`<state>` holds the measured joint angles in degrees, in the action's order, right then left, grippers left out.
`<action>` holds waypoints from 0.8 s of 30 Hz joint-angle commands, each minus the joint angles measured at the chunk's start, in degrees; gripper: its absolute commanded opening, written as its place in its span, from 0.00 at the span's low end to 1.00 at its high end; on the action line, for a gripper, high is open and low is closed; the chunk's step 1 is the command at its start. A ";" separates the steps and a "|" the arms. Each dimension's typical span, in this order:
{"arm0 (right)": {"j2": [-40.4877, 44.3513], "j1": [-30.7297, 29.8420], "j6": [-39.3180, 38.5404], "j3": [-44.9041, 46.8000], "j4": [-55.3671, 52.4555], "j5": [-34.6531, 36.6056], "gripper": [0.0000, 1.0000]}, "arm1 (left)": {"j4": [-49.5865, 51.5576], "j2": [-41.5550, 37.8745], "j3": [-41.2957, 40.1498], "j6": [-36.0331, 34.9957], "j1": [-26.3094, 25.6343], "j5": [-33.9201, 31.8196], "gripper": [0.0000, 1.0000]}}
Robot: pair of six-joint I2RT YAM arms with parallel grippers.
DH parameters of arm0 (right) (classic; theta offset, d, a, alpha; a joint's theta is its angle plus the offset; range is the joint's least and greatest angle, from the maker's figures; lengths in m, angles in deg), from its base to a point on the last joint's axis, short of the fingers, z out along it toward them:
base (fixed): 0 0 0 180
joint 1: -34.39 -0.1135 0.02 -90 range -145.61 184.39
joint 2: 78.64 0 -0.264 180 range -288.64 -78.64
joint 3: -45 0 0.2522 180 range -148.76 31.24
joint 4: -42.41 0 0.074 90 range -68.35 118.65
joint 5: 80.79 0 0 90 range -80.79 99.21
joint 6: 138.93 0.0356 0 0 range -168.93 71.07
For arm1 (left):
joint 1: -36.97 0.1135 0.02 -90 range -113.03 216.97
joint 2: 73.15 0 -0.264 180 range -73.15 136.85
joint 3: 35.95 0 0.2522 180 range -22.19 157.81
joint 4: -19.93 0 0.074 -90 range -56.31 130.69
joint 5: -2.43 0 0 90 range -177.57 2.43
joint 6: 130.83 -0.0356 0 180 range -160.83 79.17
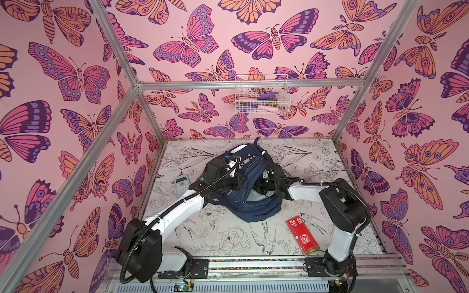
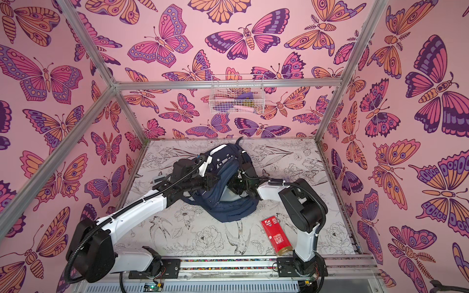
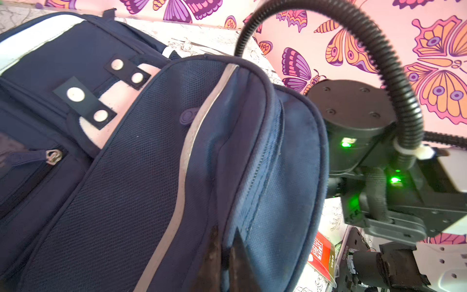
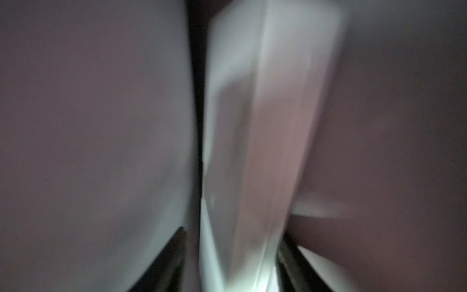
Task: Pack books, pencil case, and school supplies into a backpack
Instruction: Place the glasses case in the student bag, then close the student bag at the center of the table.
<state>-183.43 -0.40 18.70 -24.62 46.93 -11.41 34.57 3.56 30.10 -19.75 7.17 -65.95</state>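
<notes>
Navy backpack (image 3: 151, 177) fabric was clamped between the left gripper's (image 3: 226, 245) closed fingers; the right gripper's (image 4: 233, 232) fingers flanked a blurred pale thing (image 4: 252, 126), grip impossible to tell. The backpack lay at the middle of the table (image 1: 215, 228), calculator (image 1: 181, 183) near its left edge.

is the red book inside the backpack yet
No, the red book lies flat on the table, apart from the backpack.

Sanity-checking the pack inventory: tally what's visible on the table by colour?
Navy: 1, backpack
Red: 1, book
Blue-grey: 1, calculator
Total: 3 clearly visible
</notes>
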 commanded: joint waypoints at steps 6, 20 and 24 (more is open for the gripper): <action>17.70 3.23 -8.39 4.70 -20.57 9.02 0.72 | -1.83 -5.87 -3.22 4.12 1.50 -3.62 0.00; 46.52 4.44 -20.79 0.90 -54.31 27.17 0.78 | 23.29 -13.72 -2.41 13.85 5.02 -37.74 0.99; 45.52 4.38 -21.33 0.37 -52.81 23.79 0.78 | 32.23 -9.79 -0.30 16.91 17.75 -32.85 0.99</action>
<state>-136.95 3.62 -0.44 -23.15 -2.53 12.19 55.10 -8.73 28.75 -6.24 18.40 -95.32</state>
